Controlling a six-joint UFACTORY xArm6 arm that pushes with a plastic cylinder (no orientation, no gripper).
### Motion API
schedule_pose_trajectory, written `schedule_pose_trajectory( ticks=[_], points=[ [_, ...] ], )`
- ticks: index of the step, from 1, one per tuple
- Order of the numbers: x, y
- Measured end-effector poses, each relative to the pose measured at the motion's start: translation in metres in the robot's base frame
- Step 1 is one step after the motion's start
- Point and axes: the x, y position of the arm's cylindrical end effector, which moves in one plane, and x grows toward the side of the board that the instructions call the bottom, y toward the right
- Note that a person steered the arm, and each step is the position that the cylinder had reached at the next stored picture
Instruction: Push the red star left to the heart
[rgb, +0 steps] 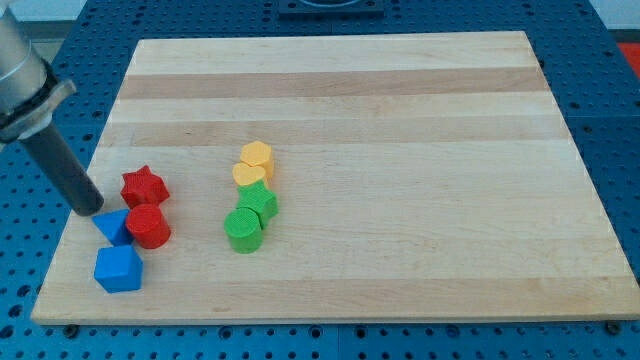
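Note:
The red star lies at the board's left, just above a red cylinder. The yellow heart lies to the star's right, near the board's middle, about a hundred pixels away. It touches a yellow hexagon above it. My tip rests at the board's left edge. It is just left of and slightly below the red star, with a small gap between them. It is also just above a blue triangle.
A blue cube sits below the triangle near the board's bottom-left corner. A green star and a green cylinder stand stacked in a column right under the heart. The wooden board lies on a blue perforated table.

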Motion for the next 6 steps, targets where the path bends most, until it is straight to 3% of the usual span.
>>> schedule_pose_trajectory(
  ticks=[1,3,5,6],
  points=[
    [0.0,0.0],
    [-0.016,0.078],
    [-0.016,0.079],
    [-0.017,0.048]
  ],
)
